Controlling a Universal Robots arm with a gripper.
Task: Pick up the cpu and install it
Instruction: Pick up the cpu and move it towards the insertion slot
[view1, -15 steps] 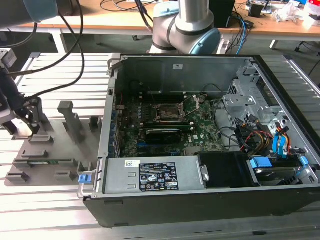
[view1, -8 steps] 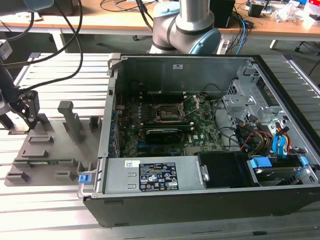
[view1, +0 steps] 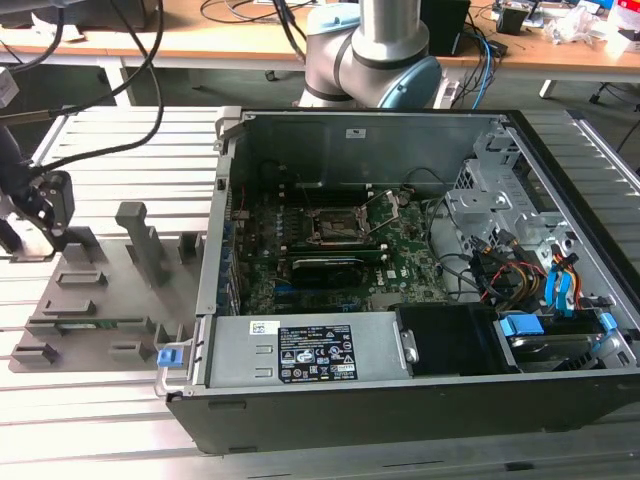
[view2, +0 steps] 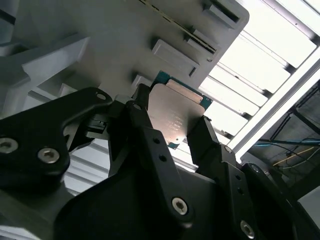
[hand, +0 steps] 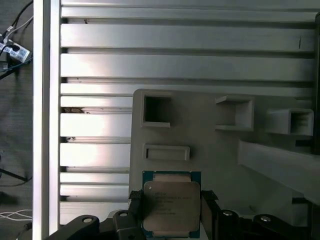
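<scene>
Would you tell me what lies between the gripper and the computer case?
In the exterior view, the grey holder tray and its upright posts lie between gripper and computer case.

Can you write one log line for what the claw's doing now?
claw: around chip | chip: held above grey tray | step: pickup

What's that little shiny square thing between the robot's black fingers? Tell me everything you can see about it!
That is the cpu, a small flat square chip with a pale silver metal top, faint print on it, and a thin teal-green edge around it. It looks to be held up above the grey plastic holder tray. The black gripper has one finger against each of two opposite sides of it, as both wrist views show.
</scene>
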